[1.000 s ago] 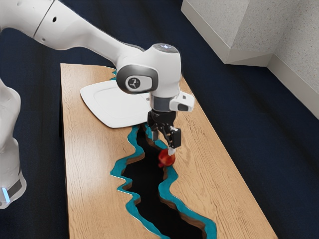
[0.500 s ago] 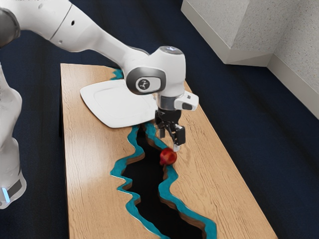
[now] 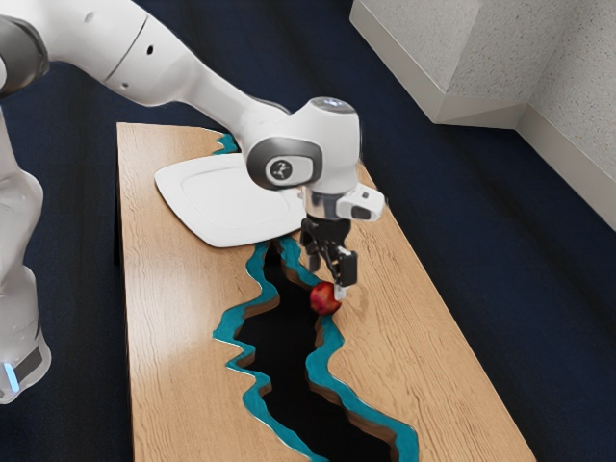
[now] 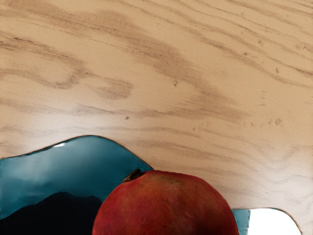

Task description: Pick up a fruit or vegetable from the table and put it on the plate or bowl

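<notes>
Red pomegranate point(image 3: 325, 300) lay on the wooden table point(image 3: 164, 318), right at the teal resin point(image 3: 234, 322) edging the dark channel point(image 3: 279, 356) that ran through the wood. Your gripper point(image 3: 330, 279) hung straight over it, pointing down, tips just above the top of the fruit. The fingers stood spread, one toward each side, with nothing pinched between them. Whether a tip brushed the skin was hard to say from the side camera. In the wrist view the pomegranate point(image 4: 166, 205) sat close under your hand, its stem nub visible. It lay partly over teal resin point(image 4: 73, 164) and partly over the wood grain point(image 4: 171, 73).

Containers: one white plate point(image 3: 217, 192), squarish with rounded corners, lay flat on the table toward the exterior view's upper left. Your arm point(image 3: 183, 77) crossed above it and the wrist covered its corner nearest the gripper. The part of its face you could see was plain white. The pomegranate lay apart from the plate, with a stretch of the channel between them.

Counts: one pomegranate, one plate, one table, one gripper.
</notes>
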